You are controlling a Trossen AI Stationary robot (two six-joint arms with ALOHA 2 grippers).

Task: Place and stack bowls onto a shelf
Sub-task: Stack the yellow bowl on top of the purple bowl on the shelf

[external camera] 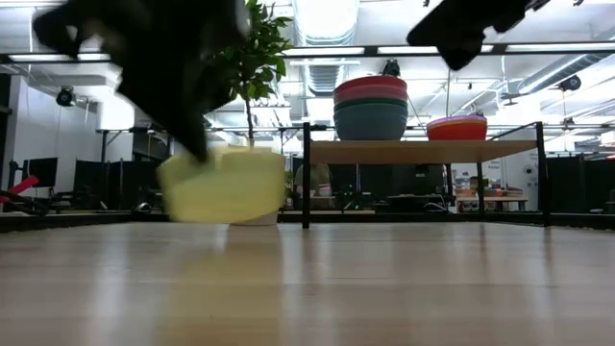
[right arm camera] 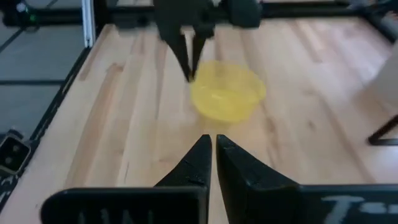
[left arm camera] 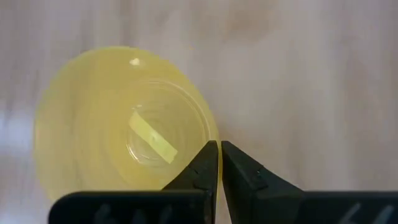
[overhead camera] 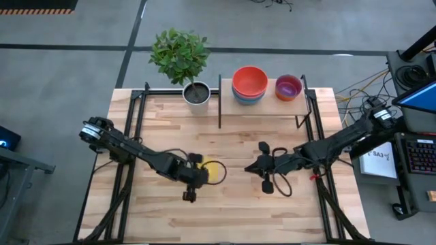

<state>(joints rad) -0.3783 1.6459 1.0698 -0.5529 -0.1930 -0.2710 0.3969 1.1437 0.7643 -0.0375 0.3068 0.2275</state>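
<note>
Bowls on shelf [overhead camera: 225,87]: big stack [overhead camera: 249,84] shows 3 colours (red, teal, blue), small stack [overhead camera: 288,87] 2. Off shelf: 1 yellow bowl [overhead camera: 214,170], 1 plant pot [overhead camera: 197,93].

A robotics lab is showing here: a plank table [overhead camera: 231,204] is standing on a grey concrete floor [overhead camera: 68,82]. Cables [overhead camera: 357,88] and a keyboard [overhead camera: 421,156] are lying beside it, while ceiling strip lights [external camera: 332,50] are glowing overhead.

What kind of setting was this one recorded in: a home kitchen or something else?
Most likely a robotics lab or workshop, not a home. The plank table stands on a bare concrete floor, cables and computer gear sit beside it, and exposed ceiling ducts show beyond the shelf.
</note>
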